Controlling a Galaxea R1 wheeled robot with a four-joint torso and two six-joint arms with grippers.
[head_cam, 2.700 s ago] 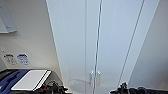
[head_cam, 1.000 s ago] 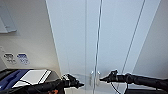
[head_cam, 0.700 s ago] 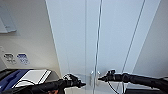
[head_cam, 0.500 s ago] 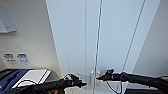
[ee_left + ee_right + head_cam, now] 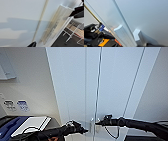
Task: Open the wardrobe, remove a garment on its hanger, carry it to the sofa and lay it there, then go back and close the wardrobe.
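Both end effectors (image 5: 85, 131) nearer wardrobe handles (image 5: 92, 125)

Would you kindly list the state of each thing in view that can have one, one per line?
Tall white wardrobe with two panelled doors: both doors shut, a thin seam between them.
Small paired vertical white handles: not gripped.
Left end effector: raised close to the handles from the left; fingers unclear.
Right end effector: raised close to the handles from the right; fingers unclear.
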